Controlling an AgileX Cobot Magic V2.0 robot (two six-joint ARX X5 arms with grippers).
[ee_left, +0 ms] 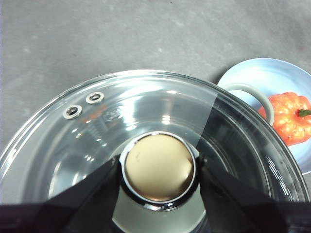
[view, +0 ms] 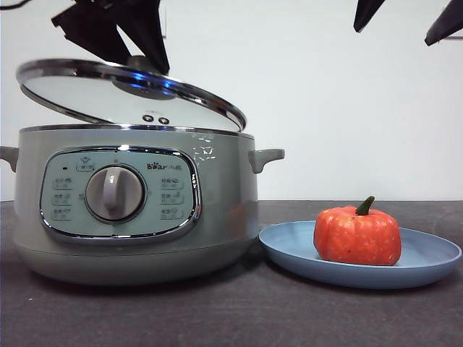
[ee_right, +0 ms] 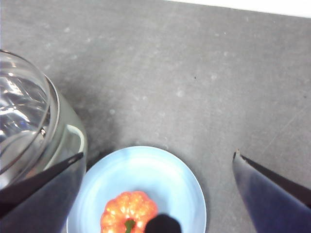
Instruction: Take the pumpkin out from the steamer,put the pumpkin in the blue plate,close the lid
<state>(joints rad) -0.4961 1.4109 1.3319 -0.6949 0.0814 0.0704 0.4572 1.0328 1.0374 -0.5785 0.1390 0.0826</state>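
The orange-red pumpkin [view: 357,235] sits upright in the blue plate [view: 434,260], to the right of the steamer [view: 217,217]. My left gripper [view: 145,69] is shut on the knob [ee_left: 159,166] of the glass lid [view: 79,90] and holds the lid tilted just above the steamer's rim. The left wrist view shows the lid [ee_left: 97,131] over the pot, with the pumpkin [ee_left: 290,116] and plate [ee_left: 257,73] beyond. My right gripper [ee_right: 158,156] is open and empty high above the plate [ee_right: 146,170] and pumpkin [ee_right: 127,208]; its tips show at the front view's top right [view: 405,18].
The steamer's side handle [view: 266,157] points toward the plate, whose rim lies close to the pot's base. The dark grey table [view: 289,311] stretches in front of both. A white wall stands behind.
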